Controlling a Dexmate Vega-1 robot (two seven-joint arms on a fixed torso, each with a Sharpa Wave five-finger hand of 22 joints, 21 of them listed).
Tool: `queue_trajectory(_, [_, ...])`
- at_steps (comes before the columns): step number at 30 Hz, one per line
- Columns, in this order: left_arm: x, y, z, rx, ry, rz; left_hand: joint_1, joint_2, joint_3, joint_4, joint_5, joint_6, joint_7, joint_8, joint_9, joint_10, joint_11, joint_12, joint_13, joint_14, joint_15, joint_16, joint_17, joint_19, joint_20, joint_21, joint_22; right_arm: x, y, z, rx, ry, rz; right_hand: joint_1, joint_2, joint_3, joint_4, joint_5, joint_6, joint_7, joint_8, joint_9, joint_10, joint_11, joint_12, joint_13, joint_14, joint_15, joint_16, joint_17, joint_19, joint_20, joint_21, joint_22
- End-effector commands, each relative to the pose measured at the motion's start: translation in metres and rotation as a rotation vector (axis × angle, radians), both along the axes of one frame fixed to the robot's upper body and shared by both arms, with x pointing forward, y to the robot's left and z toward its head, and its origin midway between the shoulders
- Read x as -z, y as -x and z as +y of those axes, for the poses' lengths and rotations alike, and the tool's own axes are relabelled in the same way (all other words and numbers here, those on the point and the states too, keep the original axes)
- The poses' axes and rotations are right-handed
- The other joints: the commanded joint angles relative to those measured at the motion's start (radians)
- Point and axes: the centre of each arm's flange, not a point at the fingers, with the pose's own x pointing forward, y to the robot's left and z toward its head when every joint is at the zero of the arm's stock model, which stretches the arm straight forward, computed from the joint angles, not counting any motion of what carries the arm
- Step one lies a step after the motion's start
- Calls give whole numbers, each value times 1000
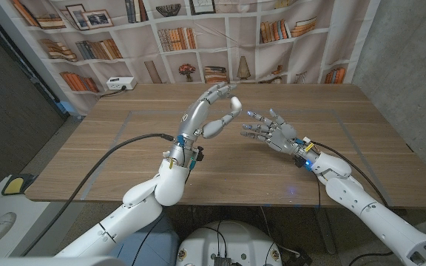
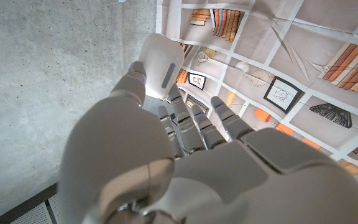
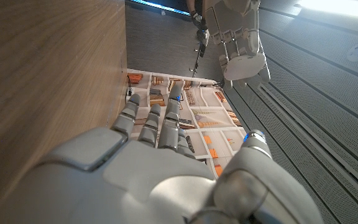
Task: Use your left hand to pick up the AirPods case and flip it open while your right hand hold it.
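My left hand (image 1: 205,114) is raised above the middle of the wooden table (image 1: 109,162). It pinches the small white AirPods case (image 1: 235,103) between thumb and fingertips. In the left wrist view the case (image 2: 160,59) sits at the tip of the thumb, showing a grey strip on one side, above the back of the left hand (image 2: 185,155). The case looks closed. My right hand (image 1: 272,133) hovers just right of the case, fingers spread toward it, touching nothing. The right wrist view looks past the right hand (image 3: 160,162) to the left hand (image 3: 235,31) and the case (image 3: 244,67).
A white socket box (image 1: 120,83) stands at the table's far left edge. A curtain printed with bookshelves (image 1: 287,29) hangs behind the table. A black cable (image 1: 117,144) runs along the left arm over the table's near left part.
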Motion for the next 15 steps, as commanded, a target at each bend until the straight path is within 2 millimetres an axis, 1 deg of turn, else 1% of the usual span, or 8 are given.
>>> queue_trajectory(1, [3,-2,2,98,101,89,5,12,-4,0,7,8,5,-2,4,116,-108,5,76,29,-28,5,5,8,2,9,4,3,5,-1,10,-12,0,-5,-1,5,-3,-3,-8,4,-2,2,-5,3,-4,0,-4,2,-3,1,-4,1,-7,2])
queue_trajectory(15, [8,-7,7,123,156,144,15,16,-6,-2,9,12,4,-3,5,120,-109,5,79,38,-26,7,4,7,8,8,4,3,8,-1,11,-9,-1,-6,-1,6,-4,-3,-7,4,-2,2,-10,3,-9,-1,-6,4,-6,1,-5,1,-7,2])
